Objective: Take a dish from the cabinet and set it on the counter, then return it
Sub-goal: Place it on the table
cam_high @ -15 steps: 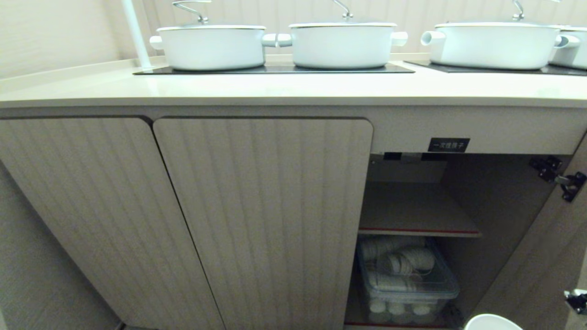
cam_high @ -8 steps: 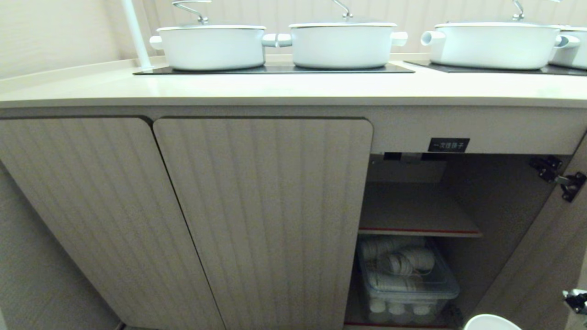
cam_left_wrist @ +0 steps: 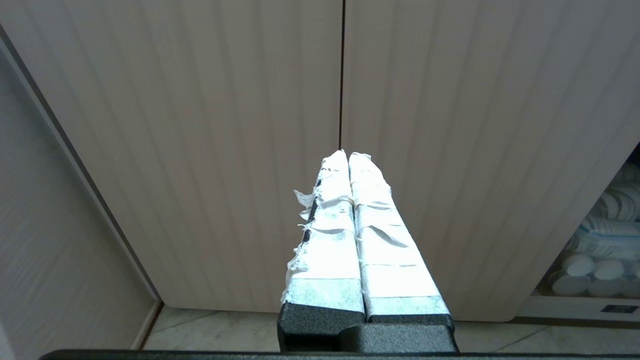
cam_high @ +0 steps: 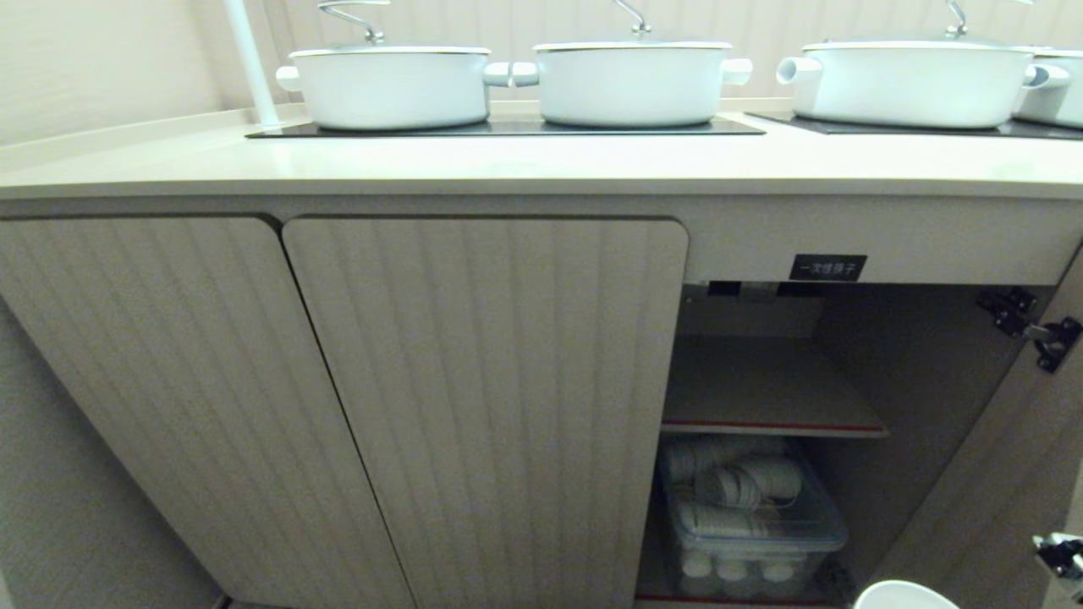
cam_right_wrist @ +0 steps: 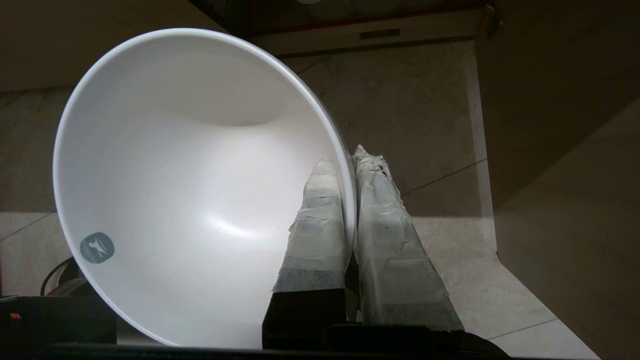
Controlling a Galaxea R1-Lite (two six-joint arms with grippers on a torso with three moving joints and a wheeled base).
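Right gripper (cam_right_wrist: 348, 165) pinched on the rim of the dish (cam_right_wrist: 190, 190), one taped finger inside the wall, the other outside, bowl hanging low over the tiled floor (cam_right_wrist: 425, 125) just outside the cabinet (cam_high: 846, 372). Only a sliver of the white rim peeking in at 5 o'clock of the head view, below the open compartment. Left gripper (cam_left_wrist: 348, 154) parked facing the closed fluted doors (cam_left_wrist: 200, 125), fingers pressed together, nothing between them. Counter (cam_high: 508, 165) up at 12 o'clock, bare along its front strip, lidded pots (cam_high: 389, 80) standing behind on the black glass panels (cam_high: 508, 128). Probably the lift toward the counter or the return toward the shelf (cam_high: 761, 397); cannot tell which. Main risk: a thin edge grip on glazed ceramic, likely to let the bowl pivot or slip under its own weight during a swing. Next risk: clipping the counter's overhanging edge or the open door and its hinge (cam_high: 1028, 326) at 3 o'clock on the way up, enough to knock the bowl loose. Also a hard landing, with chipping, if released before the foot sits flat.
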